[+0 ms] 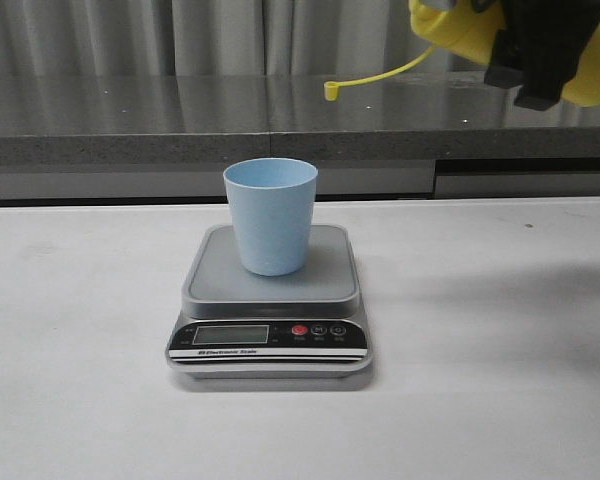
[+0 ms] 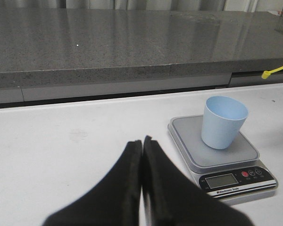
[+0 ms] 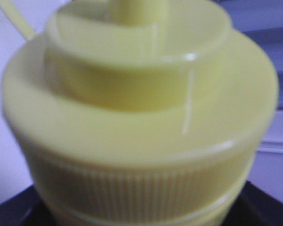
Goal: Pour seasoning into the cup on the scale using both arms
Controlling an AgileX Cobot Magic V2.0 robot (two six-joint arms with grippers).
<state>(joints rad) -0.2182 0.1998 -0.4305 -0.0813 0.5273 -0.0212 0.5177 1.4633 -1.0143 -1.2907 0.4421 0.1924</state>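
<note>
right gripper: top right of front view, high above the tabletop, jaws clamped on the yellow seasoning bottle; fingertips themselves in view, black housing wraps the bottle body.
seasoning bottle: held tilted near horizontal, nozzle end toward the left of the front view; part of it out of frame. Right wrist view is filled by its ribbed yellow screw collar, blurred, very close.
cap strap: thin yellow tether curves down-left from the bottle, small cap hanging at its end, open, in the air, behind and above the cup; the cap tip also shows at the edge of the left wrist view.
left gripper: jaws pressed together, nothing between them, high over bare tabletop, well apart from the scale, which lies on its right.
cup: light blue tumbler, upright, standing on the scale platform, about centred; what is inside cannot be told.
scale: silver-grey platform, black front panel facing the camera, flat on the white tabletop.
display: LCD, digits unreadable.
buttons: red round one, two dark ones beside it.
writing: "Electronic Scale" on the panel strip; button labels too small.
background: grey stone-look ledge behind the tabletop, curtain above.
in the way: nothing between bottle and cup.
</note>
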